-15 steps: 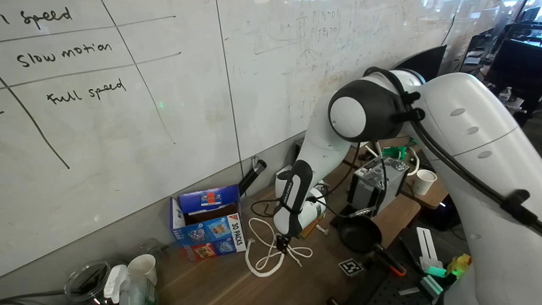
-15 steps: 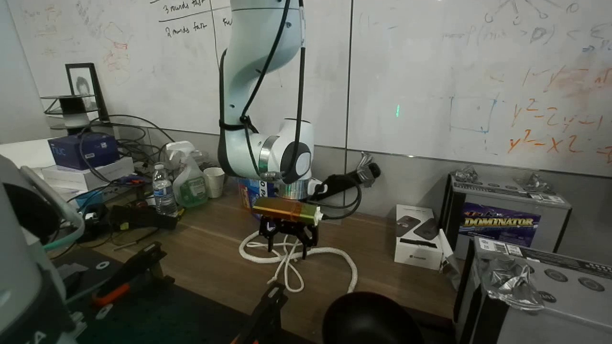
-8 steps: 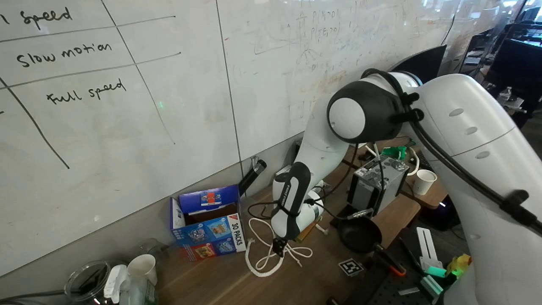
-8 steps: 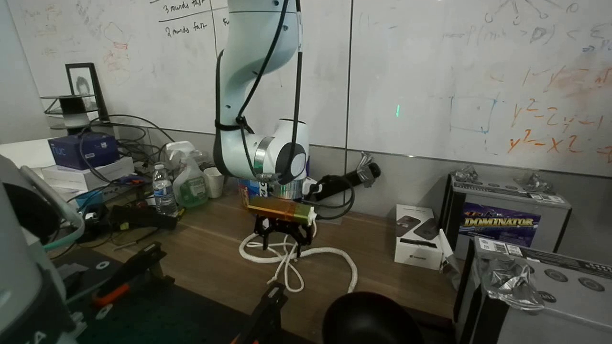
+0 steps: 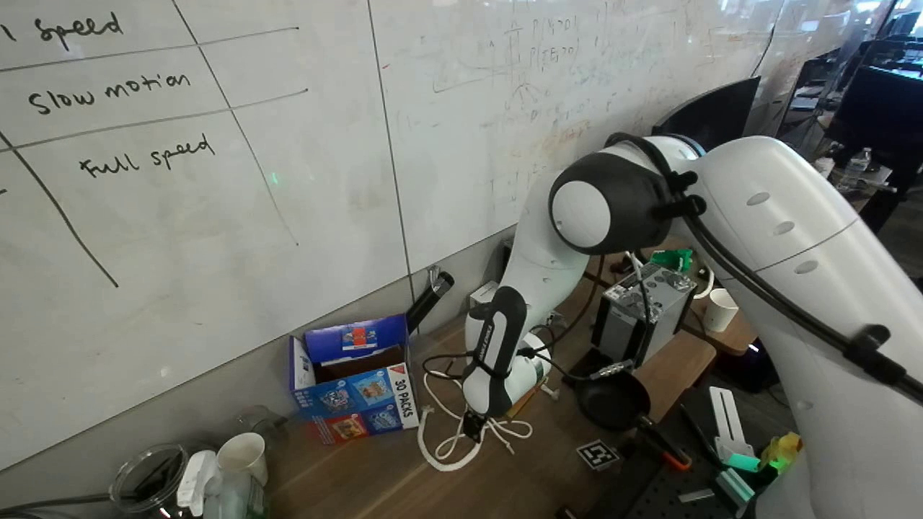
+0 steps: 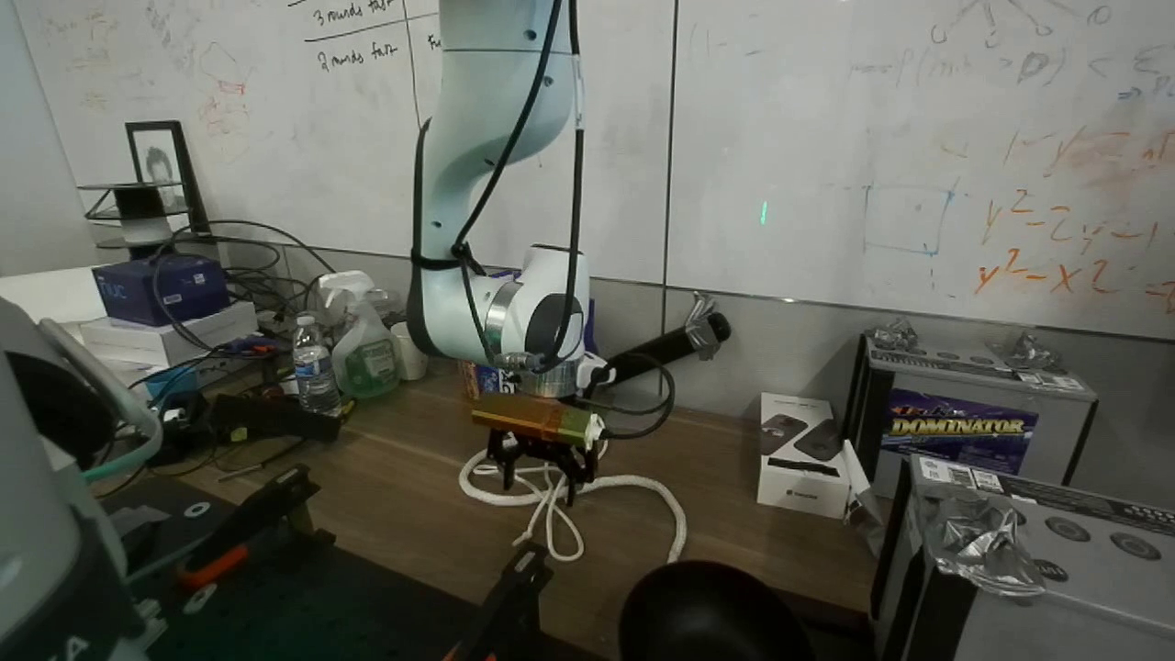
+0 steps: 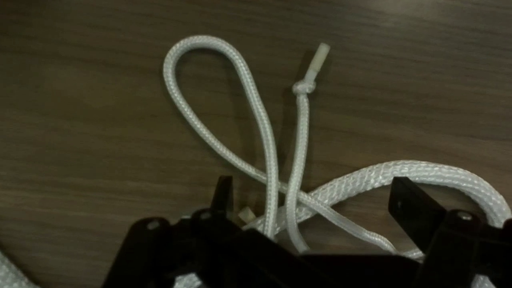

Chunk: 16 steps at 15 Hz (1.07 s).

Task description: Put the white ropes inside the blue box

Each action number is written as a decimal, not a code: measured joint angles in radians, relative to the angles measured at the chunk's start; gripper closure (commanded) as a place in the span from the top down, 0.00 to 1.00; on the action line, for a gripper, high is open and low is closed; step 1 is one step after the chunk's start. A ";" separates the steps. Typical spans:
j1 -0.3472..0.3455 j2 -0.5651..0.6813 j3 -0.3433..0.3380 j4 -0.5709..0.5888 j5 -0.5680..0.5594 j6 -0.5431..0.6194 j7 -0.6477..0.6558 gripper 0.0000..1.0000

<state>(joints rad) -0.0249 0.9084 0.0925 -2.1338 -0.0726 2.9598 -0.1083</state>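
Over the surface [image 6: 395,487] below a whiteboard [image 6: 808,101], the end effector [image 7: 313,192] is spread wide above the white ropes [image 7: 272,164]. Near it stands the blue box [image 5: 355,404], a black pan [image 5: 613,398] roughly opposite, grey batteries [image 6: 973,431] farther off. In an exterior view the arm [image 6: 500,115] blocks most of that box; only the wrist view resolves a rope knot [image 7: 303,87].

In both exterior views the ropes [image 5: 451,467] lie on the table [image 5: 360,476] beneath the gripper [image 6: 539,496]; in an exterior view the box [image 5: 353,400] stands just left of them, the board [image 5: 339,158] behind it, a cup [image 5: 242,458] in front and to its left; the pan [image 5: 613,401] lies right of the ropes, a tag [image 5: 598,455] before it.
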 measured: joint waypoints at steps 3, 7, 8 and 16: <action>0.005 0.021 0.000 0.013 0.000 0.013 0.015 1.00; 0.013 0.043 0.000 0.033 0.007 0.019 0.048 1.00; 0.014 0.046 0.000 0.037 0.012 0.023 0.058 1.00; 0.038 0.063 -0.023 0.059 0.038 0.068 0.120 1.00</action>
<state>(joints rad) 0.0133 0.9711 0.0693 -2.0750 -0.0349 3.0276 0.0113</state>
